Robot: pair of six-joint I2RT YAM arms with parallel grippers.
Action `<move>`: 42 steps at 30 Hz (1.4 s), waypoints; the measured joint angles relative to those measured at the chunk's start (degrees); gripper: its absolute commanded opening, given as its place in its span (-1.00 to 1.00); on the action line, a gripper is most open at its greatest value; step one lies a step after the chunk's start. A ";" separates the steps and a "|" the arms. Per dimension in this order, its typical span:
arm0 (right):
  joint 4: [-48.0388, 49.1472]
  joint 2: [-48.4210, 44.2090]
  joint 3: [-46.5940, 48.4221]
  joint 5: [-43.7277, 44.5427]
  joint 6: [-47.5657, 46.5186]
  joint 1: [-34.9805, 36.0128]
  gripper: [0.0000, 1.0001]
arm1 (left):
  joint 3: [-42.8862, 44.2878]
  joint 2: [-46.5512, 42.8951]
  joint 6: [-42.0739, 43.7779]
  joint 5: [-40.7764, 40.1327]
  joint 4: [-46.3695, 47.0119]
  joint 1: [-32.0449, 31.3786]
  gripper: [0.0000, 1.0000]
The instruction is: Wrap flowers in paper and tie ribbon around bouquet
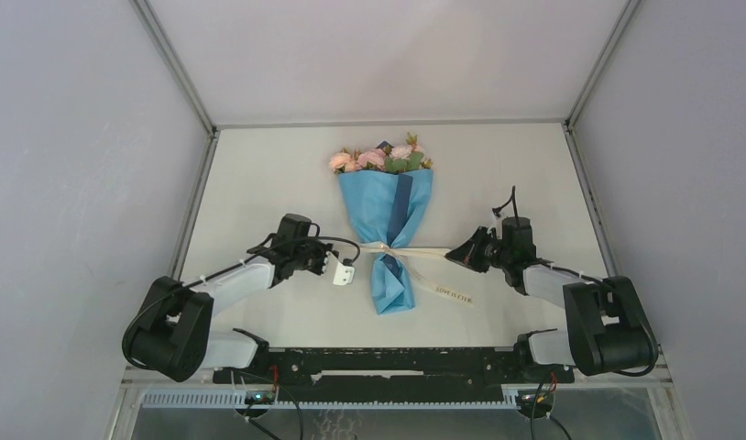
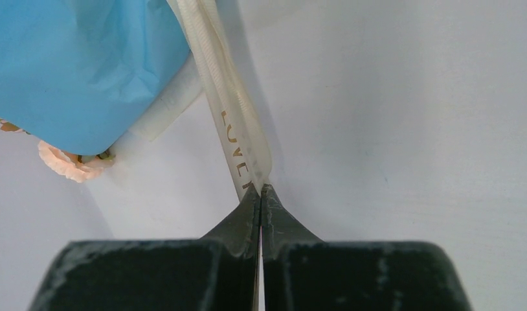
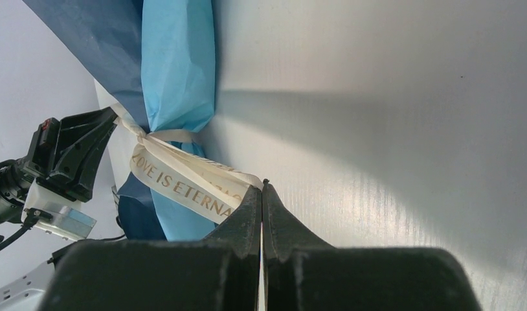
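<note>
The bouquet (image 1: 385,206) was wrapped and the ribbon (image 3: 183,184) seemingly knotted at its waist. The left gripper (image 2: 261,191) and right gripper (image 3: 263,188) were each clamped on it, with only letting go left.

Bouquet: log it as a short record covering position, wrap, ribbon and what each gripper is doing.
bouquet: lying flat mid-table, narrow end toward the arms
flowers: pink blooms at the far end
paper: light blue cone, darker strip down the middle
ribbon: tied round the narrow waist, one lettered tail lying loose
left gripper: shut on a ribbon strand
right gripper: shut on a ribbon strand on the opposite side
</note>
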 measured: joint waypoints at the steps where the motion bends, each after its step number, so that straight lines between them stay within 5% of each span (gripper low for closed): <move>1: 0.00 -0.02 0.00 -0.09 -0.02 -0.04 -1.00 | 0.00 0.00 0.00 0.11 0.09 0.00 -1.00; 12: -0.37 -0.02 0.00 -0.24 -0.02 0.04 -0.99 | 0.00 -0.02 0.00 0.13 0.07 0.00 -1.00; 13: -0.37 -0.02 0.00 -0.24 -0.04 0.11 -0.81 | 0.00 -0.04 0.00 0.11 0.02 0.00 -0.88; 16: -0.28 -0.02 0.00 -0.11 -0.13 0.17 -0.01 | -0.04 -0.66 -0.20 -0.61 -0.74 -0.11 0.26; 18: -0.87 -0.02 0.00 1.51 -0.48 -0.24 0.74 | -0.63 -1.79 -0.31 -2.38 -1.86 -0.11 0.56; 19: -1.07 -0.09 0.00 2.16 -0.42 -0.42 0.95 | -1.05 -2.54 -1.03 -3.30 -2.75 -0.20 0.64; 28: -7.96 -16.35 0.02 9.03 -4.94 -0.96 0.99 | -1.46 -9.57 -11.21 -2.58 -10.10 -1.57 0.93; 34: -11.50 -31.34 0.02 15.54 -11.58 -5.92 0.99 | -0.44 -14.49 -37.83 -2.78 -5.44 -0.33 1.00; 42: -11.34 -37.62 -0.22 26.43 -18.64 -9.14 0.99 | -0.68 -18.16 -69.94 -22.82 7.13 4.83 0.99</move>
